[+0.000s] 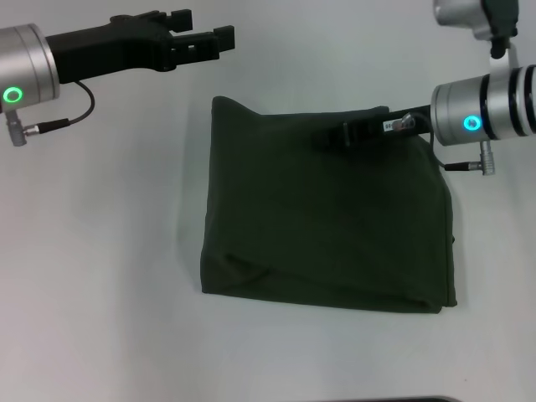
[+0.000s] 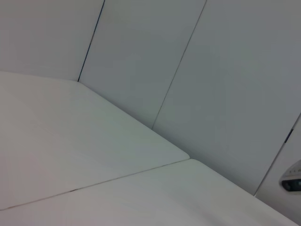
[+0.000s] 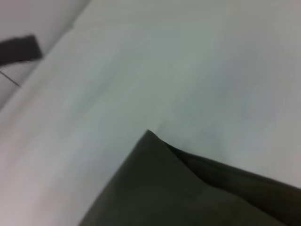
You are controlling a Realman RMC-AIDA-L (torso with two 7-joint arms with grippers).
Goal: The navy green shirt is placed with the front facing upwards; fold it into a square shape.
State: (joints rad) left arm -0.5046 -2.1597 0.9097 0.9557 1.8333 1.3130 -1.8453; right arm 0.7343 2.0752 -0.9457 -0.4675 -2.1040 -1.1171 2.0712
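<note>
The navy green shirt (image 1: pixel 327 222) lies folded into a rough square in the middle of the white table (image 1: pixel 100 276), plain dark cloth facing up. My right gripper (image 1: pixel 335 134) sits low over the shirt's far edge, right of its middle, black against the dark cloth. My left gripper (image 1: pixel 209 35) hangs open above the table beyond the shirt's far left corner, holding nothing. In the right wrist view a folded corner of the shirt (image 3: pixel 188 197) shows on the table. No shirt appears in the left wrist view.
Bare white table (image 3: pixel 188 61) surrounds the shirt on all sides. Grey wall panels (image 2: pixel 197 70) rise behind the table's far edge. A dark strip (image 1: pixel 419 399) shows at the near edge.
</note>
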